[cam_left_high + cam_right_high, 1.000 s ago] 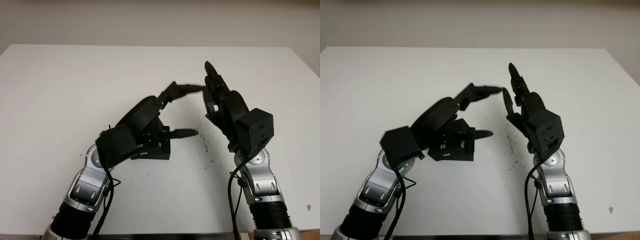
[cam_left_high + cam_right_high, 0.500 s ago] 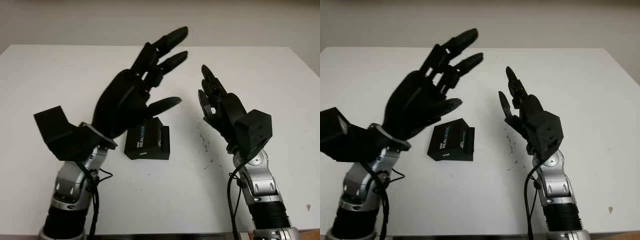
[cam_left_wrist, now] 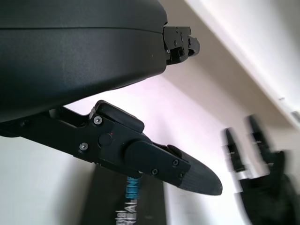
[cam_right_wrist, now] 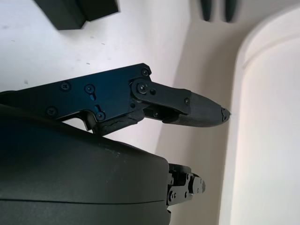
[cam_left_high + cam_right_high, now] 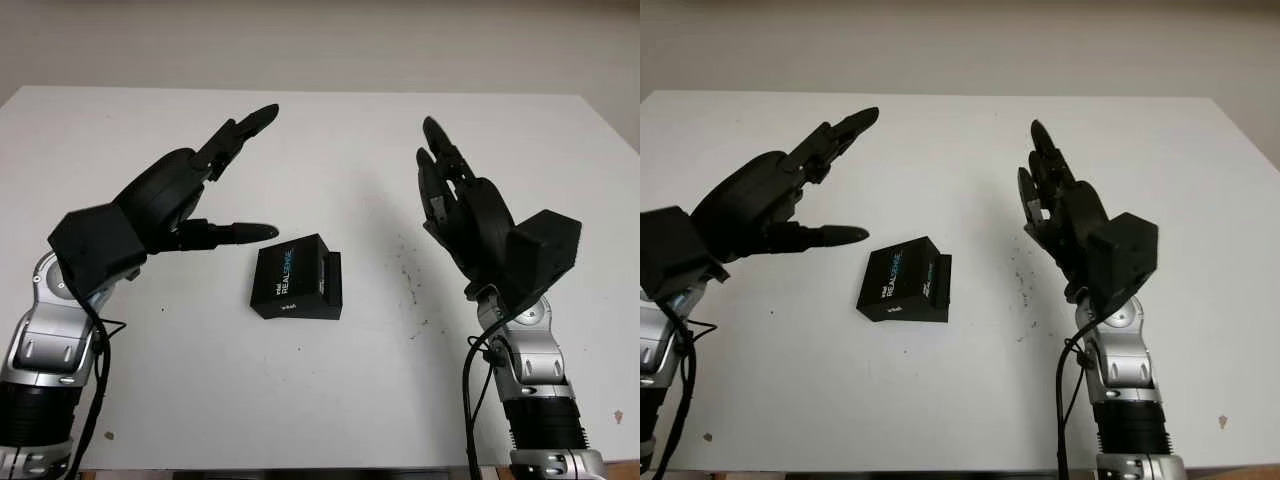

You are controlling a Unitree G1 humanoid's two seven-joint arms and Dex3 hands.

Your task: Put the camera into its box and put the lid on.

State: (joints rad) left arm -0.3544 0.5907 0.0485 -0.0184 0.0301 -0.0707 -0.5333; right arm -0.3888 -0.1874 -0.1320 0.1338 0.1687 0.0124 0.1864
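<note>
Both arms have drawn apart, left robot hand [image 5: 190, 195] at frame left and right robot hand [image 5: 462, 215] at right, each empty and spread, leaving the closed box [image 5: 297, 279] lying centre-desk [image 5: 330, 400], apparently released.

Right hand [image 4: 117, 140] open above the white table [image 4: 140, 42], black box [image 4: 77, 10] at one corner, possibly two other fingertips [image 4: 215, 9] beyond

Left hand [image 5: 185, 195]: open, raised at left, fingers pointing forward and inward. Right hand [image 5: 465, 215]: open, raised at right, fingers pointing up and forward.
</note>
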